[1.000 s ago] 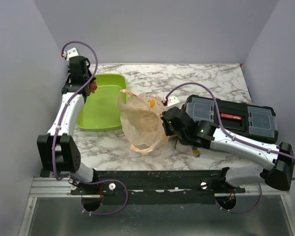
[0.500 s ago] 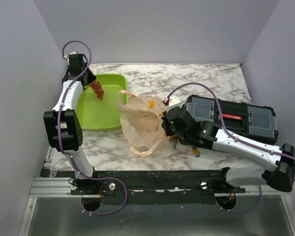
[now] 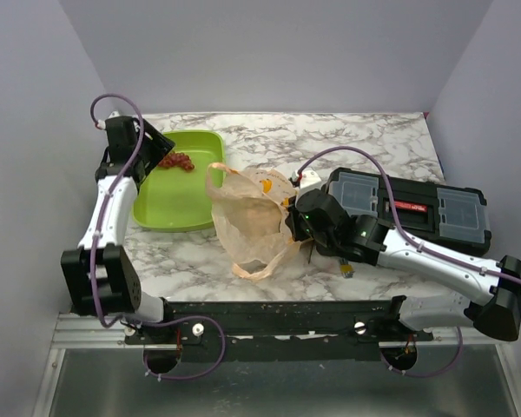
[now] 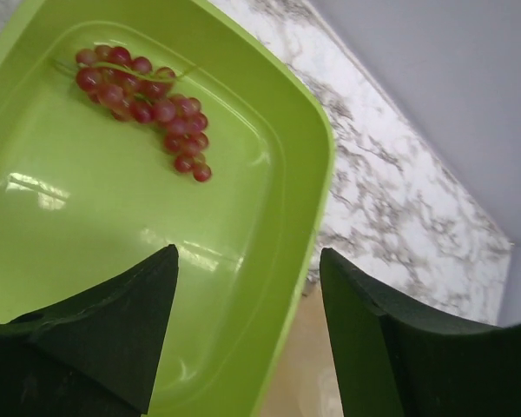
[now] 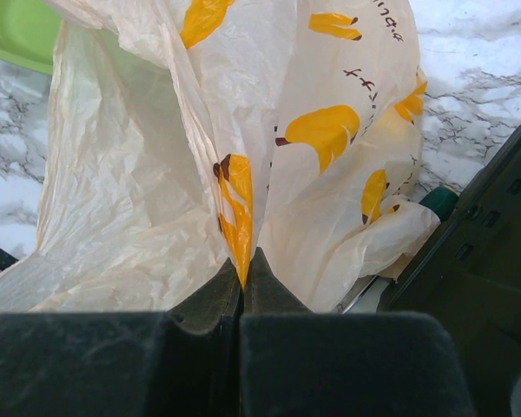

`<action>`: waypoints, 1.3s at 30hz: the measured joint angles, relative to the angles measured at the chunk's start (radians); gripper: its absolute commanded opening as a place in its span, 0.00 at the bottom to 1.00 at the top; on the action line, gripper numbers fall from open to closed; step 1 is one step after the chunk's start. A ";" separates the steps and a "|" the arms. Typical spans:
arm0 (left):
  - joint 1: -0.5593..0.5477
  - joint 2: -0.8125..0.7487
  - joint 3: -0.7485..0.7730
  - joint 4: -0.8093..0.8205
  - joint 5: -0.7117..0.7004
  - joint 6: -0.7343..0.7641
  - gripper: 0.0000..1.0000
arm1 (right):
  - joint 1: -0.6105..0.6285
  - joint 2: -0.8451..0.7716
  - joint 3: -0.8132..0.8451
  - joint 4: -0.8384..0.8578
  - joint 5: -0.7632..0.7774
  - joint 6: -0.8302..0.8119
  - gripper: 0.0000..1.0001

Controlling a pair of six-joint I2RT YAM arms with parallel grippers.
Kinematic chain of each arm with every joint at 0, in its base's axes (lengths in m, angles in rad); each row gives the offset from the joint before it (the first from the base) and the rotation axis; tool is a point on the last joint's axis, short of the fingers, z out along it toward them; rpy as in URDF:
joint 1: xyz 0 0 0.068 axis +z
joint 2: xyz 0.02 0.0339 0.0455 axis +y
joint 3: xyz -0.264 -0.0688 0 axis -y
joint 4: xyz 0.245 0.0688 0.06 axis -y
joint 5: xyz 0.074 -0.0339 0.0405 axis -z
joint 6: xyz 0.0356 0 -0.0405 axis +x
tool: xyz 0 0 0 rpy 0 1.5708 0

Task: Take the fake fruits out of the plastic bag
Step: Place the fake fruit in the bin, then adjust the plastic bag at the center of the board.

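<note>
A bunch of dark red grapes [image 3: 177,162] [image 4: 148,100] lies loose in the far part of the lime-green tray [image 3: 169,207] [image 4: 273,252]. My left gripper [image 3: 154,146] [image 4: 247,254] hovers over the tray's back-left corner, open, with nothing between its fingers. The peach plastic bag [image 3: 250,219] [image 5: 139,191] with orange prints stands crumpled mid-table. My right gripper [image 3: 289,217] [image 5: 244,261] is shut on a fold of the bag's right side. A yellow-orange patch [image 3: 267,184] shows at the bag's top; I cannot tell whether it is fruit or print.
A black toolbox [image 3: 417,208] [image 5: 491,226] with clear lid compartments lies right of the bag, under the right arm's cable. A small yellowish object [image 3: 346,268] lies near the front edge. Purple-grey walls close in the left, back and right.
The left gripper has opened and let go of the grapes, which now lie in the green tray. The left gripper has also turned. The right gripper keeps its pinch on the bag.
</note>
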 measured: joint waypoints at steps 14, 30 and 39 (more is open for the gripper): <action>-0.244 -0.478 -0.600 0.152 0.183 -0.052 0.71 | 0.000 -0.013 0.000 -0.002 0.016 -0.021 0.01; -0.310 -1.024 -0.865 -0.041 0.313 -0.005 0.73 | 0.000 -0.033 -0.004 -0.016 0.071 -0.043 0.01; -0.310 -1.316 -0.877 -0.102 0.365 0.003 0.77 | 0.000 -0.033 -0.004 -0.029 0.077 -0.053 0.01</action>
